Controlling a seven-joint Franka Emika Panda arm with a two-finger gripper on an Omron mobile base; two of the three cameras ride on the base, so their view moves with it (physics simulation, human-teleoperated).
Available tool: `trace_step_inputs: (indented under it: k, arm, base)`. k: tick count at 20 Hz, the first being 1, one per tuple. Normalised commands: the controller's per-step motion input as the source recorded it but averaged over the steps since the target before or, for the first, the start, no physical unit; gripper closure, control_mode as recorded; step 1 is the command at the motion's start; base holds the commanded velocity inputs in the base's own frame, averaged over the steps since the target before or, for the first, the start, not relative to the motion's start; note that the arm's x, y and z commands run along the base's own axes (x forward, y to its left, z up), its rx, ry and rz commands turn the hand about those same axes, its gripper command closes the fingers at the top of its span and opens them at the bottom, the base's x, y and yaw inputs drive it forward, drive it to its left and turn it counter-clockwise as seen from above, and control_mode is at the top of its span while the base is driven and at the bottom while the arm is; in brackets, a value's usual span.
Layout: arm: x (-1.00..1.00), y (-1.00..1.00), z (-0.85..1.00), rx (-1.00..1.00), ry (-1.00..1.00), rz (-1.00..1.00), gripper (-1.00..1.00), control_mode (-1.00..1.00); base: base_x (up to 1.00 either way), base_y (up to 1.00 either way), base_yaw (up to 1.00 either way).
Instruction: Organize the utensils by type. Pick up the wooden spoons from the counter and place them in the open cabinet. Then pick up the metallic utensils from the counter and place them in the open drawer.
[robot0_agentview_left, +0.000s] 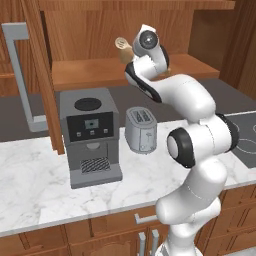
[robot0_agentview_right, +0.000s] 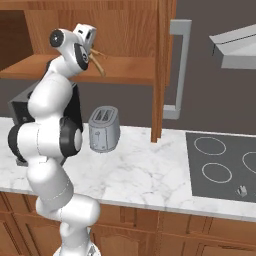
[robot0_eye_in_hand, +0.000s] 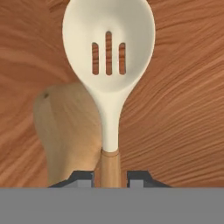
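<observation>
Near edge: white marble counter (robot0_agentview_left: 30, 185) carries the coffee machine (robot0_agentview_left: 90, 135) and toaster (robot0_agentview_left: 141, 130); cooktop (robot0_agentview_right: 225, 165) off to the right. Arm is raised to the open cabinet (robot0_agentview_right: 125, 70). Gripper (robot0_eye_in_hand: 110, 177) pinches the brown handle of a slotted wooden spoon (robot0_eye_in_hand: 109, 61), long axis running straight out from the fingers, pale bowl pointing away toward the cabinet's wood. A second wooden spoon (robot0_eye_in_hand: 65, 131) lies just behind, alongside.
</observation>
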Motion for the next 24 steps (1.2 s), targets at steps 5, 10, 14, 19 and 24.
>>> trace_step_inputs:
  k: [5, 10, 14, 19, 24]
  arm:
    - [0.15, 0.00, -0.03, 0.00, -0.01, 0.00, -1.00, -1.00]
    - [0.14, 0.00, -0.15, 0.00, 0.00, 0.00, -1.00, -1.00]
    - [0.06, 0.00, -0.05, 0.00, 0.00, 0.00, -1.00, -1.00]
    - [0.00, 0.00, 0.00, 0.03, 0.01, 0.05, -1.00, -1.00]
    - [-0.21, 0.03, 0.00, 0.02, 0.03, 0.12, -1.00, -1.00]
  base:
    - [0.00, 0.00, 0.00]
    - [0.00, 0.00, 0.00]
    - [0.00, 0.00, 0.00]
    - [0.00, 0.00, 0.00]
    - [0.00, 0.00, 0.00]
